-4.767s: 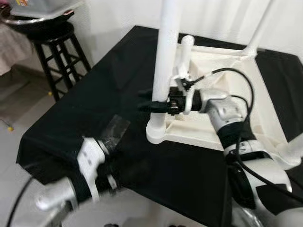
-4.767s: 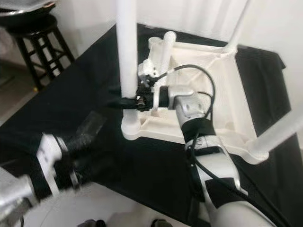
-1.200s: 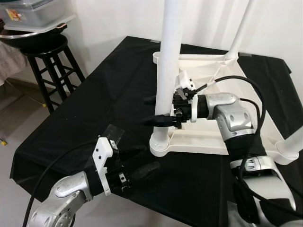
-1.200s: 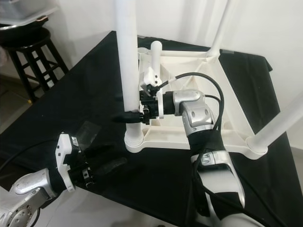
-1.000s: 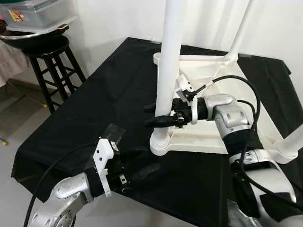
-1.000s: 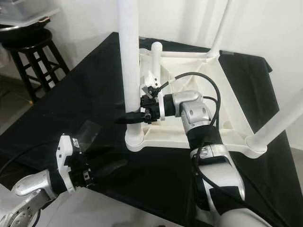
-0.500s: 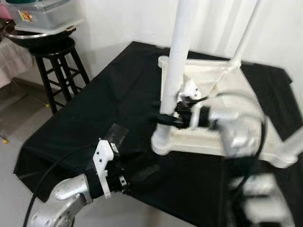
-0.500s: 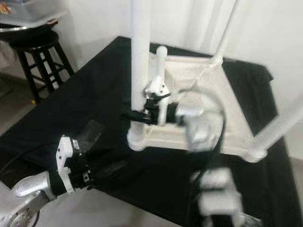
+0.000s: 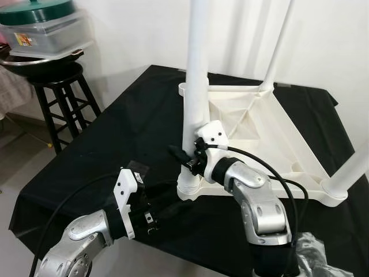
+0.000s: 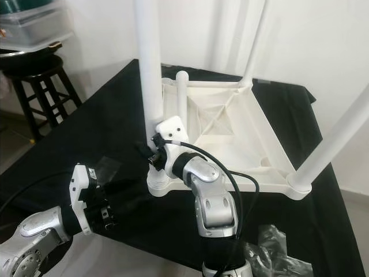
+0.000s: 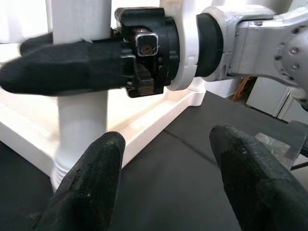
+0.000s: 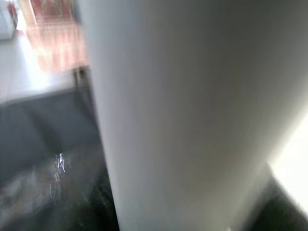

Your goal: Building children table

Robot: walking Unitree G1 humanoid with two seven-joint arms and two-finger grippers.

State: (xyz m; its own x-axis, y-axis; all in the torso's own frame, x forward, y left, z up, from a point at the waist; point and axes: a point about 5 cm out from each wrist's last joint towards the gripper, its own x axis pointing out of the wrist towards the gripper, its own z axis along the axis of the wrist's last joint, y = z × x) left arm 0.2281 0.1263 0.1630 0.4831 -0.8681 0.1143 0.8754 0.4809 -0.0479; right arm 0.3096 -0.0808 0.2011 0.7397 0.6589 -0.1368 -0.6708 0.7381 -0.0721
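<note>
A white plastic children's table (image 9: pixel 271 135) lies upside down on a large table draped in black cloth (image 9: pixel 115 124), its round white legs pointing upward. The right arm bends at the elbow and reaches forward and left, so that the right gripper (image 9: pixel 183 158) sits low on the nearest white tubular leg (image 9: pixel 195 86), just above the leg's socket at the tabletop's corner; its black fingers (image 11: pixel 62 65) run along either side of the leg, pinching it. In the right wrist view the white leg stands very close to the camera. The left arm lies low at the near edge of the cloth, forearm pointing toward that same corner, and the left gripper (image 11: pixel 166 187) hovers just short of the leg's base with its two fingers spread apart, holding nothing. A black wooden stool (image 9: pixel 60 95) stands to the left, with a dark pan and a clear plastic container (image 9: pixel 46 32) stacked on it.
</note>
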